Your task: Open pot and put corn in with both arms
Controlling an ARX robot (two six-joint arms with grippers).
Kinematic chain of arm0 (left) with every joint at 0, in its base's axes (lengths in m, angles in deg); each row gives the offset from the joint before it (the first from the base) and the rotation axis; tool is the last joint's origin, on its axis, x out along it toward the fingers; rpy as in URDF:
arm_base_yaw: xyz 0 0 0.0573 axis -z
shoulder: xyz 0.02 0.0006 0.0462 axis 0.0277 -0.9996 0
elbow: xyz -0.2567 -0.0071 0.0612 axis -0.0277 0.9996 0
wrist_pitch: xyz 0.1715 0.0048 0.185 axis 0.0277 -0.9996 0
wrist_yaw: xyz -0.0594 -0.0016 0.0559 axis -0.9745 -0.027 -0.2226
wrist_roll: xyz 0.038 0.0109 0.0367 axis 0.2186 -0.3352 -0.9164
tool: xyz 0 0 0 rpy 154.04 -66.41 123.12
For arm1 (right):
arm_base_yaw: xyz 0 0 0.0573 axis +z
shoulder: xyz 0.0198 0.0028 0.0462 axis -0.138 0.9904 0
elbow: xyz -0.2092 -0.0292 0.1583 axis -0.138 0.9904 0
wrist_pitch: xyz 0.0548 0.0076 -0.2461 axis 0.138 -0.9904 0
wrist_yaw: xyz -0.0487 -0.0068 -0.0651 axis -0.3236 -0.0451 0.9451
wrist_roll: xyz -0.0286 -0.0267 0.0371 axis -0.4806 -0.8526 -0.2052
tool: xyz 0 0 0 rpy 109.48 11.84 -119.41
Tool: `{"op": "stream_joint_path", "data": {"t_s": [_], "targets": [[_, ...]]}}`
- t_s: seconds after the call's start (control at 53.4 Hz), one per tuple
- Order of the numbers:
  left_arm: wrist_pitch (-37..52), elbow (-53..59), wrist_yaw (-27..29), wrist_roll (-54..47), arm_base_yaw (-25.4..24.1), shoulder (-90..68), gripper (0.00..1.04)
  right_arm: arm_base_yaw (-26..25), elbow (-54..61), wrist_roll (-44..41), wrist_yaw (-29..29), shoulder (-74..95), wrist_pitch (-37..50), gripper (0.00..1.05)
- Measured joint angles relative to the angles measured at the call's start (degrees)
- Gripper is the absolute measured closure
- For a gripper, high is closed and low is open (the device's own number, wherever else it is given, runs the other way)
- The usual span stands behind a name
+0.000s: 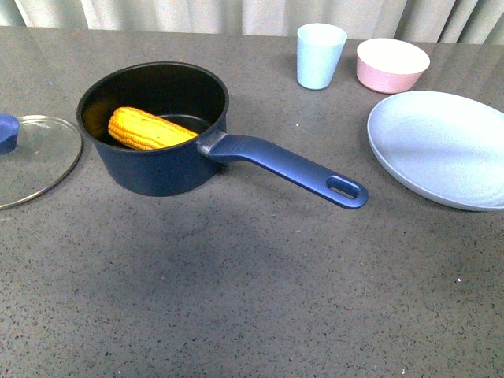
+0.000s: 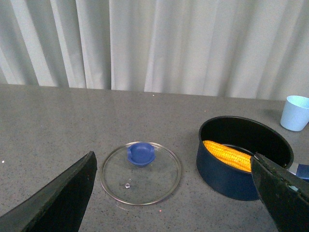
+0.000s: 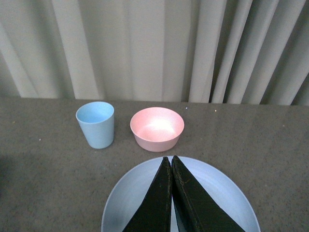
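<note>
while 1 corn lies in 1 pot, 1 lid sits beside.

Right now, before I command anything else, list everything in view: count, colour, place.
pot: one, navy blue, black inside, lid off, left of centre on the table, handle pointing toward the plate.
corn: one cob, yellow-orange, lying inside the pot.
glass lid: one, clear with blue knob, flat on the table, left of the pot.
cup: one, light blue, upright, far side.
bowl: one, pink, right of the cup.
plate: one, pale blue, right side.
table: one, grey speckled.
curtain: pale, behind the table.
left gripper: black, open, holding nothing.
right gripper: black, shut, above the plate.
</note>
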Motion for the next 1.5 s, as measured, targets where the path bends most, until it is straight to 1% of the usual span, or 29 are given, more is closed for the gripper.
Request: {"op": "stream_joint_path", "data": {"t_s": [0.225,0.431,0.468,0.524,0.599,0.936,1.367,1.498], "targets": [[0.00,0.02,0.00,0.00,0.00,0.00,0.09,-2.51,8.02,0.00,-2.10,-8.28,-0.20,1.03],[0.00,0.00,0.00,0.00,0.00,0.00,0.09,-4.37,13.99,0.00,-4.15,-17.33,-3.50,1.03],[0.00,0.00,0.00,0.00,0.00,0.00,0.09,-6.23,15.02,-0.02,-7.23,-19.30,-4.55,1.03],[0.00,0.00,0.02,0.02,0.00,0.00,0.09,-7.78,16.92,0.02,-7.78,-19.69,-1.97,1.03],[0.00,0.00,0.00,0.00,0.00,0.00,0.09,-8.44,18.43,0.07,-7.78,-20.79,-2.47,1.03],[0.00,0.00,0.00,0.00,0.00,0.00,0.09,-8.52,21.27,0.09,-8.22,-34.12,-13.18,1.03],[0.00,0.00,0.00,0.00,0.00,0.00,0.09,-8.57,21.35,0.13,-8.17,-50.49,-27.65,1.03],[0.00,0.00,0.00,0.00,0.00,0.00,0.09,-8.57,21.35,0.13,-8.17,-53.79,-30.77,1.03]]}}
